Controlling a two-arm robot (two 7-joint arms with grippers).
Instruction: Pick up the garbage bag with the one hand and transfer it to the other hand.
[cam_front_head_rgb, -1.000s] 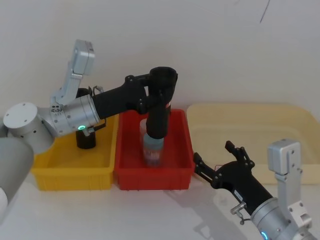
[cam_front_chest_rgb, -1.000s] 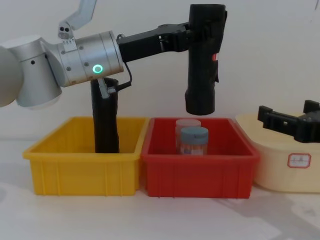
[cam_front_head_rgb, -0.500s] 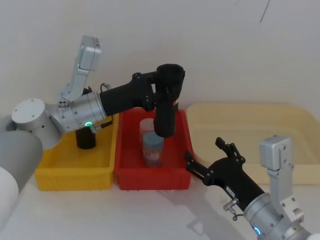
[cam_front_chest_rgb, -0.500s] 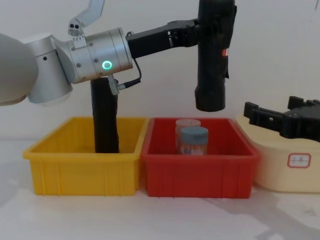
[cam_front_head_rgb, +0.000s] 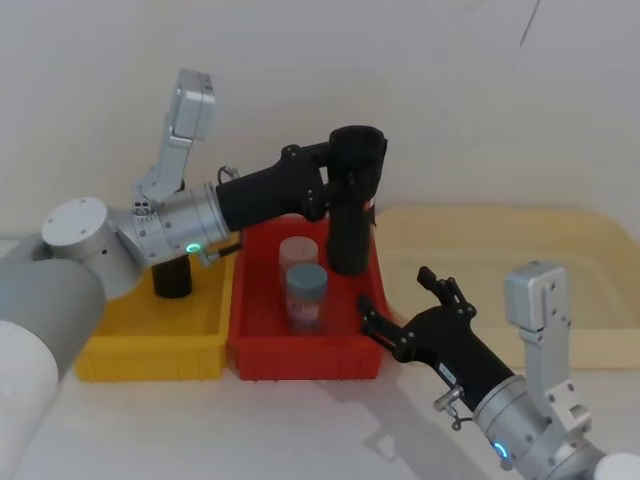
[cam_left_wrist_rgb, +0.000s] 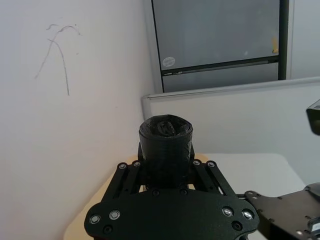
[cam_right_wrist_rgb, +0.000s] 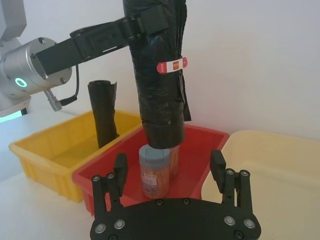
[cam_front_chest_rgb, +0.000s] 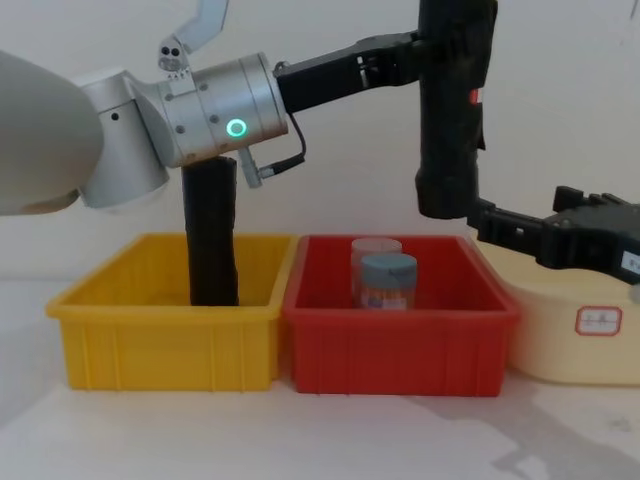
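Crinkled glossy plastic film: garbage bag (cam_right_wrist_rgb: 157, 105); smooth plastic: red bin (cam_front_chest_rgb: 400, 350), yellow bin (cam_front_chest_rgb: 165, 350).

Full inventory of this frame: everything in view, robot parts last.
garbage bag: 1, black roll with a red-and-white mark, held upright in the air above the red bin's right side
plain roll: 1, black, standing in the yellow bin
yellow bin: 1, yellow, on the table, left of the red bin
red bin: 1, red, middle of the row
jars: 2, one with a blue-grey lid, one clear behind it, standing in the red bin
tray: 1, cream, right of the red bin, white label on its front
table: 1, white, under the bins
left hand: 1, black with silver wrist and green ring, shut on the garbage bag
right hand: 1, black, open, near the bag's lower end
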